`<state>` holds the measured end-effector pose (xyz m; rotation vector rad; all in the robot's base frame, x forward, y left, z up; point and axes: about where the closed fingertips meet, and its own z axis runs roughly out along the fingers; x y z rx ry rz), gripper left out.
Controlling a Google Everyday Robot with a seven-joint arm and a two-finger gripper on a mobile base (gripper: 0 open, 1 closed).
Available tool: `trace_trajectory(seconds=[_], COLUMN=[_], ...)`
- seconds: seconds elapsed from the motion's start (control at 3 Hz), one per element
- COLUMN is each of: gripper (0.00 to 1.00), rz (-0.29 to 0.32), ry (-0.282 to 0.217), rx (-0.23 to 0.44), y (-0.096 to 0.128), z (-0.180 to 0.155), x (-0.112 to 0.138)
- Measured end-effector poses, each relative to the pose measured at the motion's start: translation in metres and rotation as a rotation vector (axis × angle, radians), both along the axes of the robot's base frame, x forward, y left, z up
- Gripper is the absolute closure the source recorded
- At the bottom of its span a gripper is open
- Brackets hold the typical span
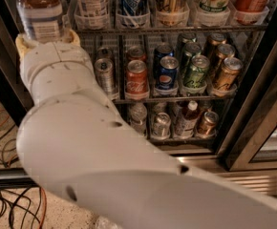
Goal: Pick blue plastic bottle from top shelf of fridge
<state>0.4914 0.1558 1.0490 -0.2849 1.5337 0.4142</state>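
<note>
Starting at the far left, loose cables (2, 149) lie on the floor beside the black left frame post of the fridge (255, 99). The gripper (47, 39) stands at the upper left, level with the left end of the top shelf (176, 28). It is closed narrow around the base of the blue plastic bottle (42, 11). The bottle is upright, left of the row of clear trays (133, 19), and appears to be forward of the shelf's front edge. Judgement: the grasp is made and the bottle is out of its tray, so only withdrawal from the fridge is left. The white arm (90, 147) crosses the lower view diagonally. Further right, tall containers fill the top shelf, and cans (137, 78) crowd the rack below, close to the wrist. Open room lies toward the camera, while the left door frame closes off that side.
</note>
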Motion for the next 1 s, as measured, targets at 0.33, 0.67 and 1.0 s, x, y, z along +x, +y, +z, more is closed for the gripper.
trace_trajectory(seconds=[0.33, 0.67, 1.0], gripper=[1.0, 1.0, 1.0], rz=[0.032, 0.058, 0.059], ry=[0.064, 0.101, 0.1], rx=[0.0, 0.025, 0.023], y=[0.003, 0.014, 0.015], z=[-0.019, -0.029, -0.029], x=[-0.016, -0.032, -0.033])
